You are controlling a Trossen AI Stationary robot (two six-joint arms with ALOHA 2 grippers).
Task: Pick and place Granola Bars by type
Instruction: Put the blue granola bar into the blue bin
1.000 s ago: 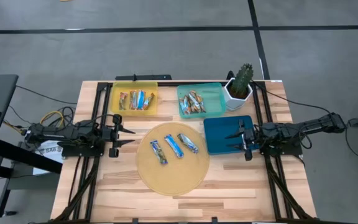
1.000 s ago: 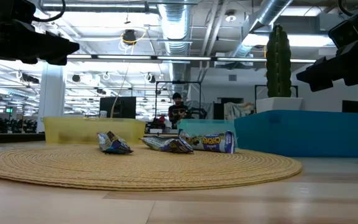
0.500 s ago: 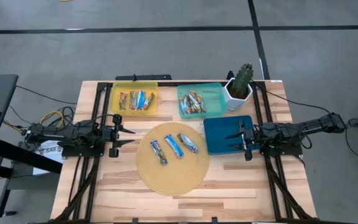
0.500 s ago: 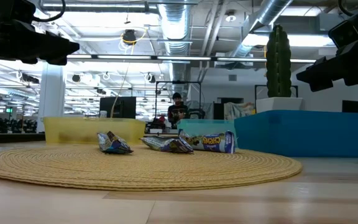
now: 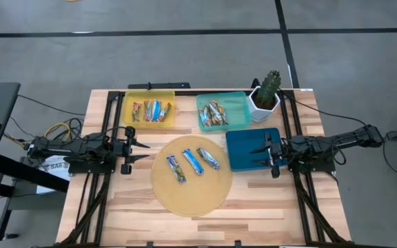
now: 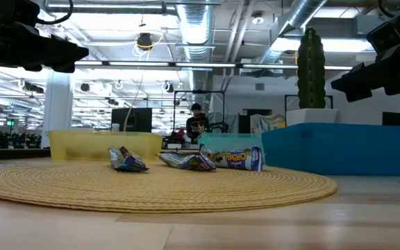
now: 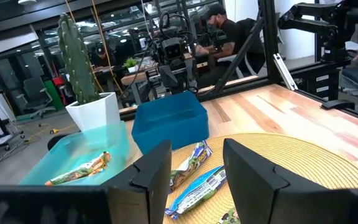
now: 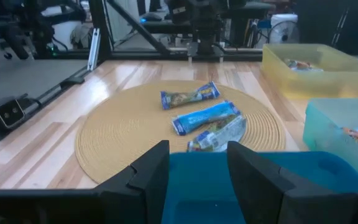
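Blue-and-white wrappers caught the light at the centre of the high view, where three Granola Bars (image 5: 194, 163) lay side by side on a round woven mat (image 5: 189, 202), none touching another. They looked laid out there as the ones left to sort, spaced widely enough for fingers to come down around one alone. More bars already sat in two trays toward the top of the frame: a mixed handful in the yellow tray (image 5: 149, 98) at upper left of centre, orange and tan ones in the teal tray (image 5: 238, 107) beside it. A dark blue tray (image 5: 243, 146) at centre right held nothing that I could see, so I judged it the likely home for the blue-wrapped bars.

At the left of the frame the left gripper (image 5: 140, 151) hung just off the mat's edge, its fingers spread and empty, aimed at the bars. Opposite, the right gripper (image 5: 259, 156) hovered over the blue tray, likewise parted and holding nothing. Both seemed poised rather than working.

A potted cactus (image 5: 267, 94) stood past the teal tray, clear of either arm's reach path.
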